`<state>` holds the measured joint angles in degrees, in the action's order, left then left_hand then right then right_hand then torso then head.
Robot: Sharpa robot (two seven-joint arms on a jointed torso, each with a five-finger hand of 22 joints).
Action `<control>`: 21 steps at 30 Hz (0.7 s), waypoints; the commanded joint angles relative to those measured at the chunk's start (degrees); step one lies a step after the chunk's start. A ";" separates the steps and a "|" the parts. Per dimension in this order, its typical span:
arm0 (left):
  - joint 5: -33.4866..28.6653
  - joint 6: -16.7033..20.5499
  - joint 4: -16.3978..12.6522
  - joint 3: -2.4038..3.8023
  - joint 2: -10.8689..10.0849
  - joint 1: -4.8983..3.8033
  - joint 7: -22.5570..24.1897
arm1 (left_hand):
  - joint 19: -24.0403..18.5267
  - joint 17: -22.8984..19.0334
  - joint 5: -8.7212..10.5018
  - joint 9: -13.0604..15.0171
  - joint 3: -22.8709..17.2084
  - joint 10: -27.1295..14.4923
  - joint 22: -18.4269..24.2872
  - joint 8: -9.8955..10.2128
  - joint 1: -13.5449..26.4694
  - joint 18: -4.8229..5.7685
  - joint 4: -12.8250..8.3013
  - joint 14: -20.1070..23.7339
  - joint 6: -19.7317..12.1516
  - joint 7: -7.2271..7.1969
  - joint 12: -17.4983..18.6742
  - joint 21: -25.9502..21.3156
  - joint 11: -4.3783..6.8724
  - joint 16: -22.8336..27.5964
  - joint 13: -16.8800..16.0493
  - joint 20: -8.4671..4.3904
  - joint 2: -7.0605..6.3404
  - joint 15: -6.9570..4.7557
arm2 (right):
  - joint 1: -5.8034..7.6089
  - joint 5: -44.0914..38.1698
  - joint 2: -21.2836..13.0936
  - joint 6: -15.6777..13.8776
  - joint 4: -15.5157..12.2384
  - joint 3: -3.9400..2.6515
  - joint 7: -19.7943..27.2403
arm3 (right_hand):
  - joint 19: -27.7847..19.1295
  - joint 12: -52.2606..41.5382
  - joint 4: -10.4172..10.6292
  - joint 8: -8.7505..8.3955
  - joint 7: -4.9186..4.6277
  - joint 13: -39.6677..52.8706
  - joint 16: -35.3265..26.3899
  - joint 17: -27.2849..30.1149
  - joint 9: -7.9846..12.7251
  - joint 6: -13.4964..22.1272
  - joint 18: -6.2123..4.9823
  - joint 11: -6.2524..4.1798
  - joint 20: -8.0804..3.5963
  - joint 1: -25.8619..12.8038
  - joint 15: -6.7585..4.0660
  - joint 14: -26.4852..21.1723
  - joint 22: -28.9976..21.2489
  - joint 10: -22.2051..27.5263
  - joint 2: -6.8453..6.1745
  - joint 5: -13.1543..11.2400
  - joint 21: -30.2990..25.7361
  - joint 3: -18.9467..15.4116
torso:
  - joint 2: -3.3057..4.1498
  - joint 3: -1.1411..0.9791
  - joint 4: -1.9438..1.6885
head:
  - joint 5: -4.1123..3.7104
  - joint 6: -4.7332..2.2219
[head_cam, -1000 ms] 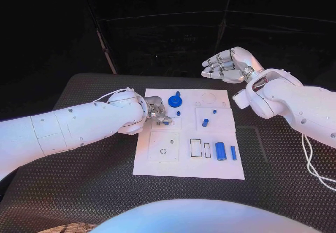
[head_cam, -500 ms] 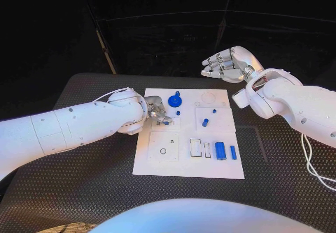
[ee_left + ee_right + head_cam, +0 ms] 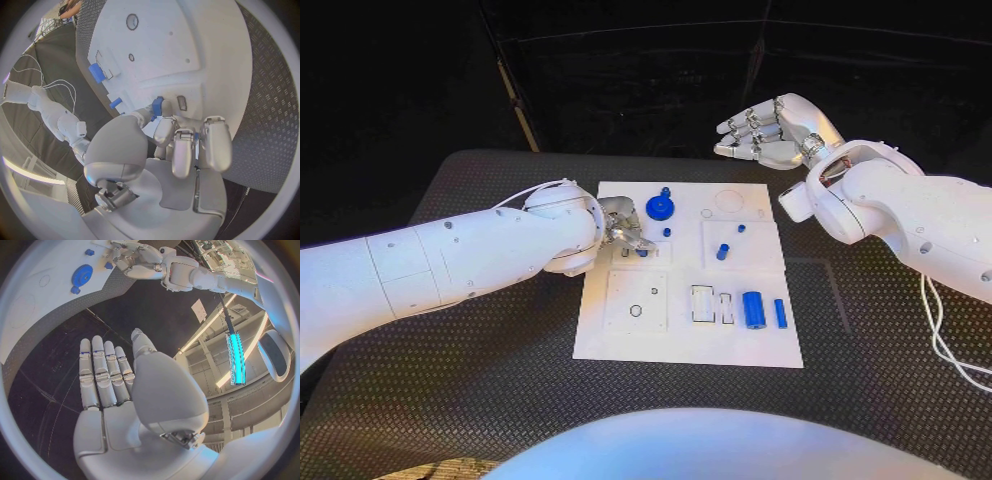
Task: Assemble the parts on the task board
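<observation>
The white task board (image 3: 678, 335) lies in the middle of the table. My left hand (image 3: 625, 229) hangs low over its left half, fingers curled, pinching a small blue part (image 3: 157, 106) between thumb and fingertip just above the board (image 3: 187, 45). A blue gear (image 3: 659, 209) sits at the board's far side beside that hand. Short blue pegs (image 3: 723, 252) stand mid-board, and a blue cylinder (image 3: 754, 310) and a slim blue bar (image 3: 780, 314) lie at the near right. My right hand (image 3: 769, 130) is raised beyond the board's far right corner and holds nothing; its fingers (image 3: 103, 375) are stretched out.
Black ribbed matting (image 3: 488, 400) covers the table around the board. My left forearm (image 3: 459, 255) crosses the table's left side. Several recesses (image 3: 636, 300) mark the board's near left. The right wrist view also shows the gear (image 3: 81, 275) and my left hand (image 3: 134, 255).
</observation>
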<state>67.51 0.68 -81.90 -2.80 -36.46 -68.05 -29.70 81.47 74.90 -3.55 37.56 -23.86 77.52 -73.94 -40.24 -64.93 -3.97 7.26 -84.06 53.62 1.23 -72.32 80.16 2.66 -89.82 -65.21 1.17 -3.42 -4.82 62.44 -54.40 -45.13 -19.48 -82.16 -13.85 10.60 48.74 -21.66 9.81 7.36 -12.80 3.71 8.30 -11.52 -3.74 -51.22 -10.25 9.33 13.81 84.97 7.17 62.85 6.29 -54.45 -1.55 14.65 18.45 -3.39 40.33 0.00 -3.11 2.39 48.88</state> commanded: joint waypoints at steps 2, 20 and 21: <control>0.09 -1.28 0.08 -0.08 0.34 0.10 -0.14 | 0.44 15.10 -0.25 0.01 0.84 0.46 -0.13 -0.19 0.78 0.48 0.30 -5.94 0.66 -0.10 -0.46 0.39 -0.13 -0.18 -0.17 0.00 -0.03 -0.54 | 0.11 0.26 -0.02 -0.40 -0.14 -0.04 0.55 | 0.10 0.31 -0.44 -0.33 -0.52 -0.09 -0.44 0.15 -0.03 -0.03 -0.18 0.49 0.32 -0.65 0.27 -0.29 -0.16 0.05 0.05 -0.11 -0.42 -0.12 | 0.01 0.01 -0.02 | -0.07 0.05; 0.09 -1.36 1.40 -0.07 1.24 0.09 -0.17 | 0.63 15.10 -0.21 0.42 3.59 0.63 -0.46 -0.48 2.45 0.54 1.52 -5.94 0.94 -0.21 -0.66 0.50 -0.03 -0.18 -0.36 -0.13 0.06 -0.65 | 0.11 0.41 -0.03 -0.33 -0.22 -0.04 0.49 | -0.06 0.28 -0.75 -0.60 -0.66 -0.11 -1.40 0.71 -0.02 0.00 -0.18 0.66 0.58 -0.89 0.54 -0.77 -0.72 0.35 0.17 -0.11 -1.46 -0.32 | 0.00 0.01 -0.01 | -0.23 0.15; 0.10 -1.41 1.50 -0.07 1.29 0.09 -0.18 | 0.65 15.10 -0.21 0.44 3.75 0.63 -0.50 -0.49 2.52 0.55 1.58 -5.94 0.95 -0.22 -0.66 0.52 -0.02 -0.18 -0.36 -0.14 0.07 -0.65 | 0.11 0.41 -0.04 -0.32 -0.23 -0.04 0.48 | -0.07 0.28 -0.76 -0.61 -0.67 -0.11 -1.44 0.74 -0.02 0.01 -0.18 0.68 0.59 -0.90 0.56 -0.79 -0.75 0.37 0.17 -0.11 -1.51 -0.33 | 0.00 -0.01 -0.01 | -0.24 0.17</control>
<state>67.61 0.14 -80.41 -2.83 -35.36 -68.03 -29.74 81.63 74.91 -3.55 37.93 -20.36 77.91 -74.40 -40.64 -62.94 -3.97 8.88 -83.88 54.33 0.92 -72.78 80.41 2.67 -89.83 -65.52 1.01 -3.39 -5.05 62.44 -54.27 -45.14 -19.47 -82.23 -13.85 10.60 48.52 -21.66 9.49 7.02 -12.80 3.66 7.11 -10.83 -3.74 -51.22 -10.25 9.73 14.03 84.66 7.59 62.44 5.59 -54.05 -1.24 14.65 17.13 -3.71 40.33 0.01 -3.11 2.16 49.03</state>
